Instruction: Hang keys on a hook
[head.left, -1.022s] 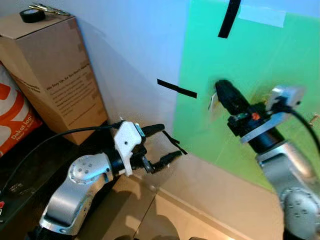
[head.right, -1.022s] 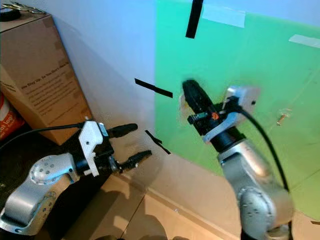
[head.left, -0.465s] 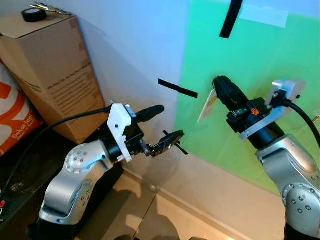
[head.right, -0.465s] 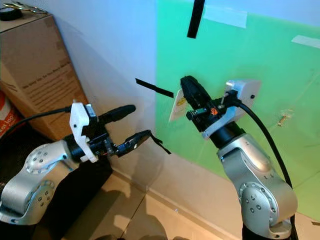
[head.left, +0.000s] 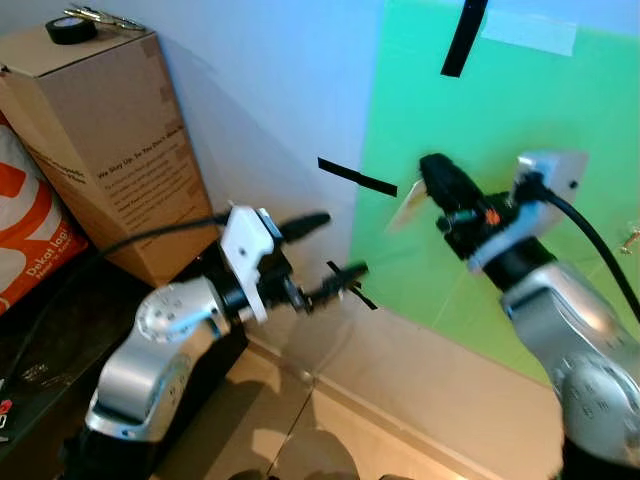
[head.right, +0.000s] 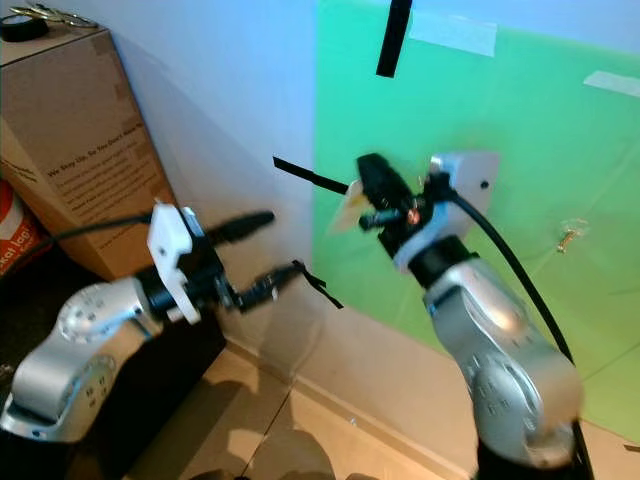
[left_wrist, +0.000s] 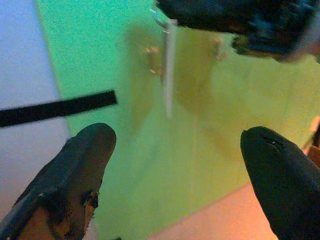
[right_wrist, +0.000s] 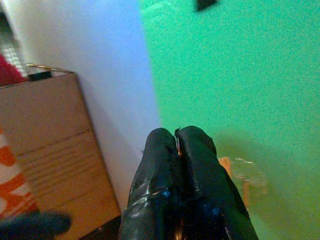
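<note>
My right gripper (head.left: 432, 172) is raised in front of the green panel (head.left: 560, 110), shut on a key ring whose thin metal loop (right_wrist: 177, 144) shows between the fingers. From the ring a pale key tag (head.left: 405, 209) hangs tilted, close to the panel. In the left wrist view the tag (left_wrist: 170, 65) hangs beside a small brass hook (left_wrist: 152, 53). Another brass hook (head.right: 567, 238) sits further right on the panel. My left gripper (head.left: 335, 246) is open, lower and to the left of the tag, pointing at the wall with nothing between its fingers.
A tall cardboard box (head.left: 110, 130) stands at the left against the wall, with a roll of black tape (head.left: 70, 28) on top. An orange and white bag (head.left: 25, 230) lies beside it. Black tape strips (head.left: 357, 177) mark the wall. Tiled floor lies below.
My left gripper has risen and reached out toward the wall. My right gripper has shifted slightly left along the panel, and the tag has swung out from under it.
</note>
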